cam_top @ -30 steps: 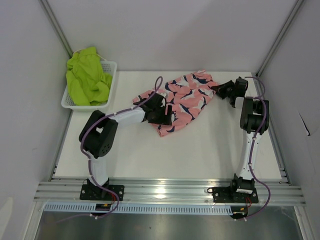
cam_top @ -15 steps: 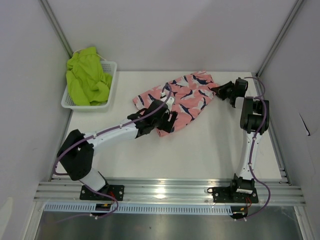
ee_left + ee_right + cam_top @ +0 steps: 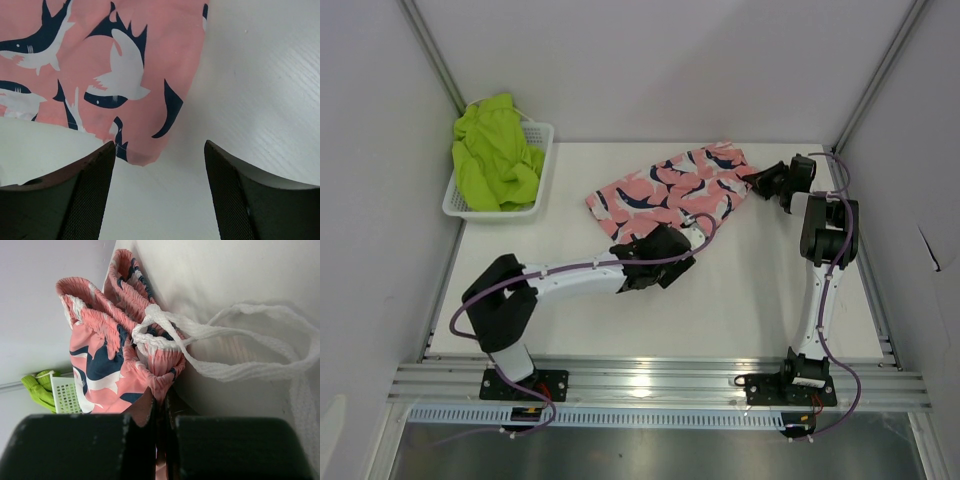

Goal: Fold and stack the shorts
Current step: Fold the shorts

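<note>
Two pairs: pink shark-print shorts lie flat on the table; lime green shorts are heaped in the white mesh basket. Left gripper has its fingers spread and empty, hem corner right at the gap between the tips. Right gripper has its fingers pressed together, pinching the gathered waistband. The white drawstring loops just beyond.
</note>
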`<state>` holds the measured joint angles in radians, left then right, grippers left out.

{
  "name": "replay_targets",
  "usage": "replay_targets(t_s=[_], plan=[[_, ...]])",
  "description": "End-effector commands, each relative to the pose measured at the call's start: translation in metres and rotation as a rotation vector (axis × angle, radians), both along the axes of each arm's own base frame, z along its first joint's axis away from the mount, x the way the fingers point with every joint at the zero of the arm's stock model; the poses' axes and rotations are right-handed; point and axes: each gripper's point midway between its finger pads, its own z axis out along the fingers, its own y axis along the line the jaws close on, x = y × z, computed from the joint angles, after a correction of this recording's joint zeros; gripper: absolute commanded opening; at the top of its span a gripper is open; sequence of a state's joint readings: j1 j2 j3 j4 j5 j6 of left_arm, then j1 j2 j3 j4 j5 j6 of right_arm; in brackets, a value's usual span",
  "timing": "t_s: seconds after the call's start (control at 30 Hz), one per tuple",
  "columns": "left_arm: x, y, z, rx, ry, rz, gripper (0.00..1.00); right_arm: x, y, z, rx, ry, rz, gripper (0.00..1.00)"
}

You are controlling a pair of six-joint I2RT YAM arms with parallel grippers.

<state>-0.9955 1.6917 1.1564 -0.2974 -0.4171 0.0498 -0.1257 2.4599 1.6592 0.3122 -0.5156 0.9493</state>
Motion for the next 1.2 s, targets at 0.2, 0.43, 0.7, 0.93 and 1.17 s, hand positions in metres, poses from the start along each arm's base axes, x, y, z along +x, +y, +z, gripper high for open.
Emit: replay_targets(t_s=[0.2,0.43,0.7,0.93,1.17], plan=[[-0.005,-0.001,-0.029,0.173,0.000,-0.072,0.65,0.005,0.004,-0.001,0.012,-0.013,0.022,0.00],[0.005,0.000,-0.040,0.216,-0.031,-0.062,0.56,0.004,0.002,-0.002,0.017,-0.009,0.020,0.00],[0.016,-0.001,-0.054,0.243,-0.014,-0.062,0.50,0.003,0.000,-0.006,0.024,-0.001,0.014,0.00],[0.031,0.007,-0.063,0.261,-0.020,-0.024,0.54,0.002,-0.002,-0.006,0.029,-0.004,0.010,0.00],[0.043,0.018,-0.081,0.247,0.046,0.011,0.47,0.002,-0.003,-0.007,0.028,-0.007,0.009,0.00]])
